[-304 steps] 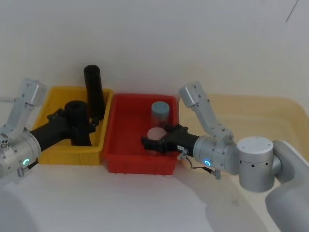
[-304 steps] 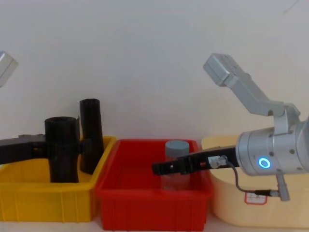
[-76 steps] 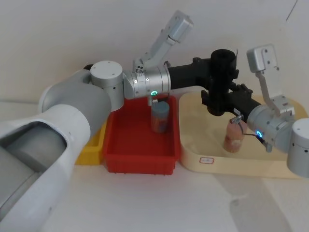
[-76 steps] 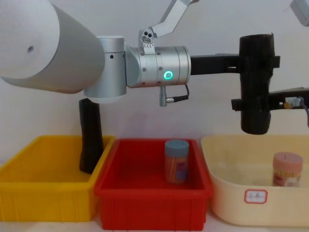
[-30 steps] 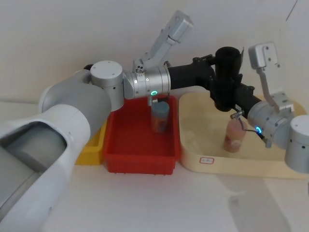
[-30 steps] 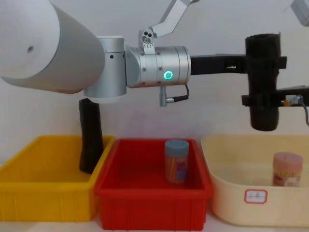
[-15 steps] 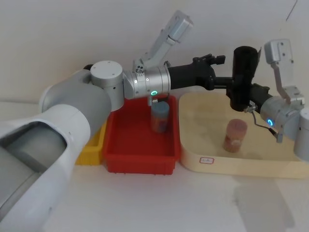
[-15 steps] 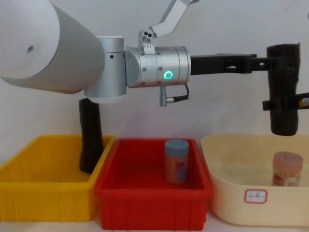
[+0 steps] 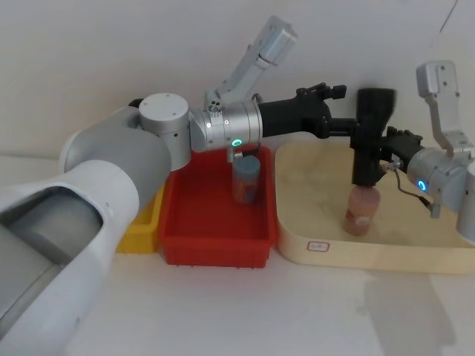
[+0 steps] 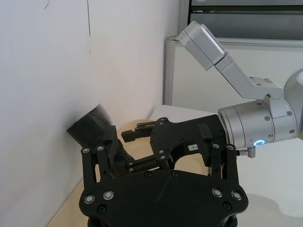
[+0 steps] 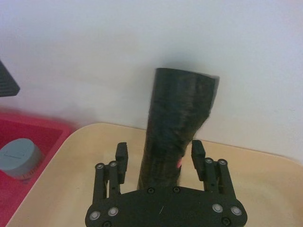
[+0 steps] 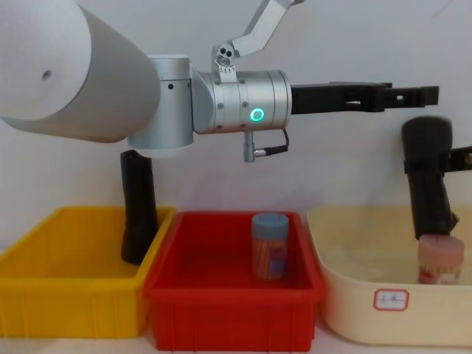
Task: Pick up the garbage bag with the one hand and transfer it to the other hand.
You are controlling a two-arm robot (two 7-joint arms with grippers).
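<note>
Currently the garbage bag (image 9: 367, 137) is upright over the cream tray (image 9: 312, 222) at the right, between the open fingers of the other hand (image 9: 382, 152), whose blue-ringed wrist comes in from the right edge. Its bottom end is seen just above, perhaps touching, the pink can (image 9: 361, 211) standing in that tray. The one hand (image 12: 413, 94) is stretched out from the left, high above the red bin (image 9: 215, 245); its fingers are spread and empty, with the tips near the top of the roll but apart from it. A blue-lidded can (image 9: 246, 179) stands in the red bin, and a slimmer black roll (image 12: 139, 206) leans in the far corner of the yellow bin (image 12: 66, 310). From the right wrist, the roll is shown loose between the two open fingers (image 11: 120, 161). From the left wrist, the roll (image 10: 94, 130) is seen beyond the parted fingers, against the wall.
</note>
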